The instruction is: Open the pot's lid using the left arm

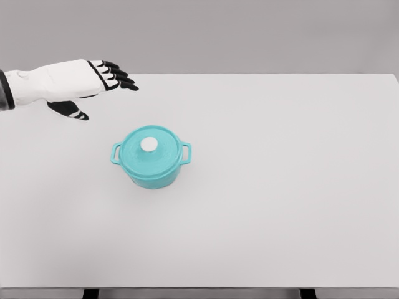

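Observation:
A teal pot [151,163] with two side handles stands on the white table [280,187], left of the middle. Its teal lid [148,149] sits flat on top, with a white round knob [149,145] at its centre. My left hand [103,84] hovers above and to the left of the pot, well apart from it. Its black-tipped fingers [118,76] are stretched out toward the right and the thumb [72,111] hangs below the palm. The hand is open and holds nothing. The right arm does not show.
The table's far edge runs just behind the left hand, against a grey wall. Its near edge lies along the bottom of the picture, with dark legs [91,293] below it.

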{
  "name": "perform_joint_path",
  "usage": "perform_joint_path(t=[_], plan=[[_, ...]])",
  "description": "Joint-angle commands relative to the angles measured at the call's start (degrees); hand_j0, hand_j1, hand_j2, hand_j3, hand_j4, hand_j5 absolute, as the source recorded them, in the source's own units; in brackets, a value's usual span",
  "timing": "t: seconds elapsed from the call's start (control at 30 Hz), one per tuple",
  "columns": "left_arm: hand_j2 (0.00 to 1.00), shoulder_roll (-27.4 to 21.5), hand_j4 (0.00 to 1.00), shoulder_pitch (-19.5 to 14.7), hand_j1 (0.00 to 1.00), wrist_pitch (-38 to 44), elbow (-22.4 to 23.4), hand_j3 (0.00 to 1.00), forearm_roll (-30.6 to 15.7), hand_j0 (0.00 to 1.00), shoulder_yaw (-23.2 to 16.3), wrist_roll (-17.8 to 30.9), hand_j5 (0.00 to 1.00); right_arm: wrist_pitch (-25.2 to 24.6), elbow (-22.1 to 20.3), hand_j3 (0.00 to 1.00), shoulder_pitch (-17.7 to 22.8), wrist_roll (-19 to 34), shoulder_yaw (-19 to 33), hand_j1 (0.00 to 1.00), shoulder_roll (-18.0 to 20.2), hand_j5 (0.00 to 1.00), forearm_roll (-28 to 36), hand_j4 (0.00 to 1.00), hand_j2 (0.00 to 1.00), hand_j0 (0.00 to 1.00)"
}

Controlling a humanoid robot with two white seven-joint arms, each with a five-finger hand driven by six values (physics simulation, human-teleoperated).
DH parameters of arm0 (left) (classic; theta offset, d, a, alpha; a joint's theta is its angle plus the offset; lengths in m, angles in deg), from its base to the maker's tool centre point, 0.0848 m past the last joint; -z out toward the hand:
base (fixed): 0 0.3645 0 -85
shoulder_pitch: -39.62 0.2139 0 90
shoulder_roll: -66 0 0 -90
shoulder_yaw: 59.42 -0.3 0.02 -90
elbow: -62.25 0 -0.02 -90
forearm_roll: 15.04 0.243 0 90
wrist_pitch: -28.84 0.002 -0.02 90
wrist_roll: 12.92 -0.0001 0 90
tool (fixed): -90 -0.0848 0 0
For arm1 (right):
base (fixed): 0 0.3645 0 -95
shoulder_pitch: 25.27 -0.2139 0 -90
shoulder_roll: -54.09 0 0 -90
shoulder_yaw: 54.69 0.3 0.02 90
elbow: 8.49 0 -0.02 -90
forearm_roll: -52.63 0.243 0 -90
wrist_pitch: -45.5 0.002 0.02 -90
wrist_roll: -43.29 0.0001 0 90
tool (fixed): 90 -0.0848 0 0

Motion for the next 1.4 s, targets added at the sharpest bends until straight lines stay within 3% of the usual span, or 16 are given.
perform_joint_path(t=[0.0, 0.03, 0.13, 0.27, 0.8, 0.97, 1.13, 1.2, 1.27, 1.37], plan=[[1.0, 5.6, 1.0, -0.7, 1.0, 0.1, -0.6, 1.0, -0.8, 1.0, -7.2, 0.0, 1.0, 0.0, 0.0, 1.0, 0.0, 0.0, 0.0, 1.0, 0.0, 1.0, 0.0, 1.0, 1.0, 1.0], [1.0, 8.0, 1.0, -2.2, 1.0, 0.1, -0.3, 1.0, -0.7, 1.0, -10.9, 0.0, 1.0, 0.0, 0.0, 1.0, 0.0, 0.1, 0.0, 1.0, 0.0, 1.0, 0.0, 1.0, 1.0, 1.0], [1.0, 8.9, 1.0, -2.1, 1.0, 0.1, 0.8, 1.0, -0.7, 1.0, -13.1, 0.0, 1.0, 0.0, 0.0, 1.0, 0.0, 0.0, 0.0, 1.0, 0.0, 1.0, 0.0, 1.0, 1.0, 1.0], [1.0, 8.4, 1.0, -1.8, 1.0, 0.1, 4.7, 1.0, 1.2, 1.0, -13.2, 0.0, 1.0, 0.0, 0.0, 1.0, 0.0, 0.0, 0.0, 1.0, 0.0, 1.0, 0.0, 1.0, 1.0, 1.0], [0.95, 6.3, 0.95, -2.6, 0.95, 0.1, 3.8, 0.95, 1.9, 0.95, -15.4, 0.0, 0.95, 0.0, 0.0, 1.0, 0.0, 0.0, 0.0, 1.0, 0.0, 1.0, 0.0, 1.0, 1.0, 1.0], [0.92, 3.6, 0.92, -2.6, 0.92, 0.1, 0.4, 0.92, 1.7, 0.92, -15.4, 0.0, 0.92, 0.0, 0.0, 1.0, 0.0, 0.0, 0.0, 1.0, 0.0, 1.0, 0.0, 1.0, 1.0, 1.0], [0.8, 3.5, 0.8, -2.3, 0.8, 0.1, 0.0, 0.8, 1.7, 0.8, -15.5, 0.0, 0.8, 0.0, 0.0, 1.0, 0.0, 0.0, 0.0, 1.0, 0.0, 1.0, 0.0, 1.0, 1.0, 1.0], [0.71, 3.5, 0.71, -2.3, 0.71, 0.1, 0.0, 0.71, 1.7, 0.71, -15.4, 0.0, 0.71, 0.0, 0.0, 1.0, 0.0, 0.1, 0.0, 1.0, 0.0, 1.0, 0.0, 1.0, 1.0, 1.0], [0.52, 3.5, 0.52, -2.3, 0.52, 0.1, 0.0, 0.52, 1.7, 0.52, -15.5, 0.0, 0.52, 0.0, 0.0, 1.0, 0.0, 0.0, 0.0, 1.0, 0.0, 1.0, 0.0, 1.0, 1.0, 1.0], [0.44, 3.5, 0.44, -2.3, 0.44, 0.1, 0.0, 0.44, 1.8, 0.44, -15.4, 0.0, 0.44, 0.0, 0.0, 1.0, 0.0, 0.0, 0.0, 1.0, 0.0, 1.0, 0.0, 1.0, 1.0, 1.0]])
